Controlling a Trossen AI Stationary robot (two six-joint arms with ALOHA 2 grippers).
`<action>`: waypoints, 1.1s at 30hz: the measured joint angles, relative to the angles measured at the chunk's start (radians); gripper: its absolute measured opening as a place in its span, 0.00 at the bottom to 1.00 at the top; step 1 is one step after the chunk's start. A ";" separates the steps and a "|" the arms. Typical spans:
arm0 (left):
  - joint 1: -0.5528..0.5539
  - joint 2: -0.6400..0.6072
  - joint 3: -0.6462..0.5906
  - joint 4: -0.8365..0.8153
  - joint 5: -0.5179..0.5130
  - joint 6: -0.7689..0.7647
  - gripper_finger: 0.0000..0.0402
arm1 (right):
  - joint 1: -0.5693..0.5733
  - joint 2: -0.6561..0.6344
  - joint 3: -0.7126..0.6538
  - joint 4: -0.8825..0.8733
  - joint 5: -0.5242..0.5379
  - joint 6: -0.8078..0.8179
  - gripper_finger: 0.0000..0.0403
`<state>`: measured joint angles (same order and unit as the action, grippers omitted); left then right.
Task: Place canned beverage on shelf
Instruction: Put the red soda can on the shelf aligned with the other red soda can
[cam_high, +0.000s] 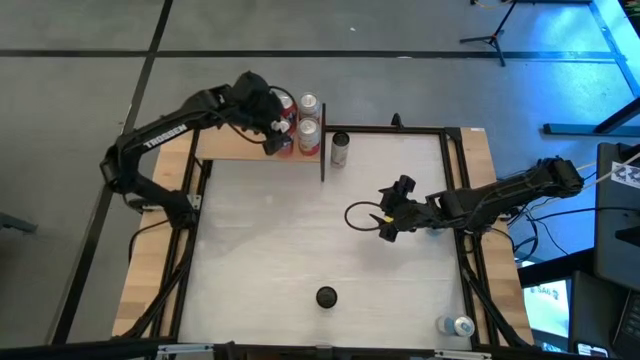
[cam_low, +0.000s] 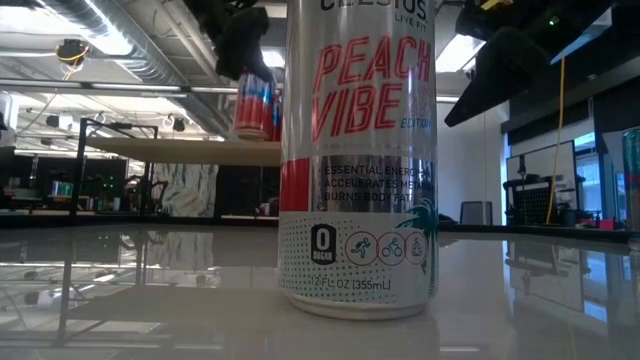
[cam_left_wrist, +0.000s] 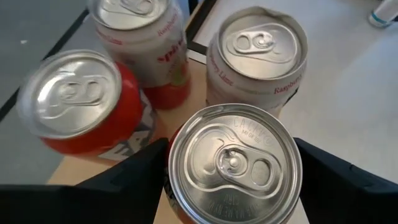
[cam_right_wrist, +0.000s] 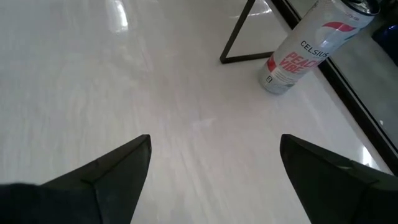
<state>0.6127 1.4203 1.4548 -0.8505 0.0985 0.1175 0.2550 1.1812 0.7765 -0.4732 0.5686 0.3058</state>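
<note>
The left gripper (cam_high: 278, 128) hangs over the shelf (cam_high: 232, 146) at the bench's far left corner, its jaws clamped on a red-and-silver can (cam_left_wrist: 233, 165). Whether that can already rests on the board cannot be told. 3 other cans (cam_left_wrist: 258, 59) stand just beside it on the shelf.

The right gripper (cam_high: 385, 222) hovers over the bench's middle, nearer the right edge, its jaws spread with nothing between them.

A Celsius can (cam_high: 340, 148) stands upright on the tabletop (cam_high: 300, 240) by the far edge, just right of the shelf's black post. 2 more cans stand near the front edge.

A full can is probably moderately heavy, rigid, and smooth enough to slip. Grip it across the mid-body, firmly but without denting the thin wall. The neighbours leave little room.
</note>
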 joint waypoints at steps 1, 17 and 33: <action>0.004 0.003 0.000 0.000 0.003 0.002 0.70 | 0.000 0.000 0.000 0.000 0.000 0.000 0.88; 0.015 0.023 0.000 0.030 0.012 0.124 0.77 | 0.000 0.000 0.000 0.001 0.000 0.000 0.88; 0.015 0.022 0.001 0.035 -0.002 0.129 0.80 | 0.000 0.000 0.000 0.001 0.000 0.000 0.88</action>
<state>0.6281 1.4418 1.4559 -0.8154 0.0965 0.2462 0.2550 1.1816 0.7765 -0.4725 0.5682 0.3058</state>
